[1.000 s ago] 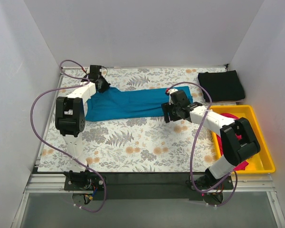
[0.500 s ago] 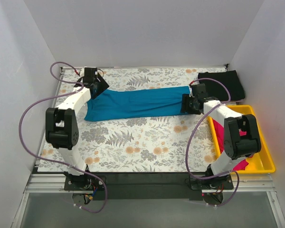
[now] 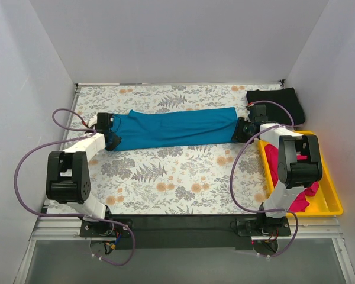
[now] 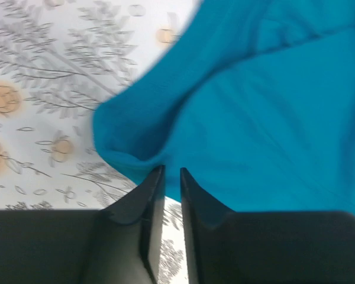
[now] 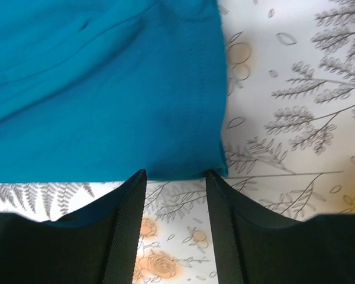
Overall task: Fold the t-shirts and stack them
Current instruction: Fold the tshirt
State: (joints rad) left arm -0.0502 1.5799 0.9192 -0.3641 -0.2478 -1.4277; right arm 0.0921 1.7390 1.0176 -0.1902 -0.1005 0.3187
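Observation:
The teal-blue t-shirt (image 3: 174,127) lies as a long band, folded lengthwise, across the back half of the floral table. My left gripper (image 3: 111,135) is at its left end. In the left wrist view the gripper (image 4: 171,171) is nearly closed, pinching the shirt's (image 4: 254,118) raised edge. My right gripper (image 3: 241,129) is at the shirt's right end. In the right wrist view the gripper (image 5: 176,174) is open with its tips at the flat hem of the shirt (image 5: 106,89). The black t-shirt (image 3: 278,105) lies folded at the back right. The magenta-pink t-shirt (image 3: 276,160) lies bunched in the tray.
A yellow plastic tray (image 3: 328,177) stands at the right edge, partly under my right arm. White walls close the table on three sides. The floral table cover (image 3: 177,177) shows bare in front of the teal shirt.
My left gripper has moved from the shirt's back left corner to its front left corner. My right gripper has moved right to the hem. The shirt now lies straighter and flatter.

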